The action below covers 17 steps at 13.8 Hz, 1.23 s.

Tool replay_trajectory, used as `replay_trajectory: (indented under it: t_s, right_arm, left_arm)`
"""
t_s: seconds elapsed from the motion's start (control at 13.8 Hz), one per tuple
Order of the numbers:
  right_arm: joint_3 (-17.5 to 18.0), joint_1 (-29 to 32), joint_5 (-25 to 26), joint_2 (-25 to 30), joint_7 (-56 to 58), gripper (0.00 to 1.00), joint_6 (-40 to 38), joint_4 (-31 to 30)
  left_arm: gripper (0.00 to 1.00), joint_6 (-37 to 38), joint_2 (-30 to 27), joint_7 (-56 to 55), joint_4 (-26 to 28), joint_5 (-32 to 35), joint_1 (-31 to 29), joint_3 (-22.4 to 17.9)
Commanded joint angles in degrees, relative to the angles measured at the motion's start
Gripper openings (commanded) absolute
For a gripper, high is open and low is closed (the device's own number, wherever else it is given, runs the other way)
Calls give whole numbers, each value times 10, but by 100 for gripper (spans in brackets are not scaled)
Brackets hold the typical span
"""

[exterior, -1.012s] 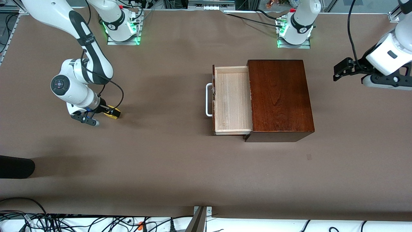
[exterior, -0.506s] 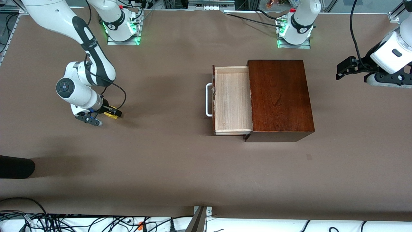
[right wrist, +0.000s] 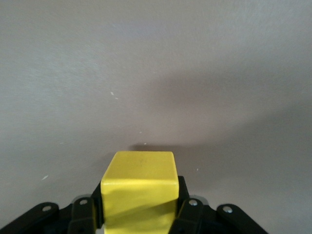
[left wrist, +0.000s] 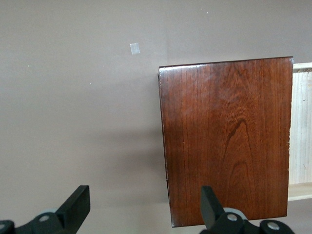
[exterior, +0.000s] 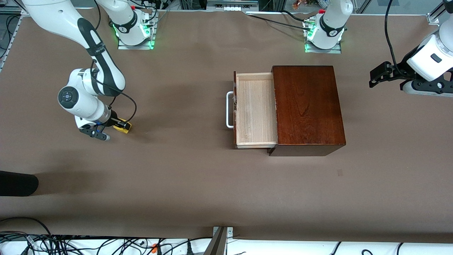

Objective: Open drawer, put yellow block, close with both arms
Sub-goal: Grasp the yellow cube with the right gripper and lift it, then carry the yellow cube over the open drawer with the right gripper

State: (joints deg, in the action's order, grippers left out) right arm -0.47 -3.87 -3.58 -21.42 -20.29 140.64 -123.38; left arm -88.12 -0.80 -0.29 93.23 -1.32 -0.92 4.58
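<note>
Right gripper [exterior: 118, 125] is low at the right arm's end of the brown table [exterior: 177, 170], fingers clamped on the yellow block [exterior: 123, 126] — in the right wrist view the cube [right wrist: 139, 192] sits squarely between both pads. The drawer [exterior: 255, 109] stands pulled out of the reddish-brown wooden box [exterior: 308, 106], pale tray showing, white loop handle [exterior: 229, 109] toward the right arm's end. Left gripper [left wrist: 144, 207] waits in the air off the box's closed end, toward the left arm's end — fingers spread wide, holding nothing.
</note>
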Motion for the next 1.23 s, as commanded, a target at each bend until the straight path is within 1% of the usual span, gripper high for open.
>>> replay_trajectory:
  t_s: [0.0, 0.07, 0.22, 0.29, 0.43, 0.58, 0.72, 0.8, 0.94, 1.16]
  right_arm:
    - [6, -1, -5, 16, -44, 19, -153, 94]
    - [13, -4, -5, 15, -68, 19, -209, 132]
    - [38, -6, -10, 16, -135, 20, -295, 194]
    - [58, -6, -26, 16, -179, 20, -330, 221]
    - [92, -10, -57, 15, -284, 20, -363, 263]
    - [123, -29, -91, 14, -400, 20, -366, 298]
    - [129, -64, -124, 13, -501, 20, -365, 327]
    - [129, -94, -135, 11, -545, 20, -359, 342]
    - [129, -143, -133, 2, -634, 20, -340, 368]
    - [129, -206, -136, -16, -770, 20, -279, 399]
  left_arm:
    - [100, 23, -3, 8, -20, -7, 4, -6]
    - [100, 26, -3, 8, -21, -7, 4, -7]
    - [100, 30, -3, 8, -22, -6, 4, -8]
    - [100, 31, -3, 8, -21, -5, 4, -8]
    - [100, 38, -3, 8, -21, 11, 3, -8]
    - [100, 41, -4, 11, -21, 21, 3, -8]
    - [100, 41, -4, 11, -22, 19, 2, -9]
    - [100, 41, -4, 11, -22, 19, 2, -9]
    - [100, 41, -4, 11, -21, 17, 2, -9]
    - [100, 41, -3, 12, -21, 16, 3, -9]
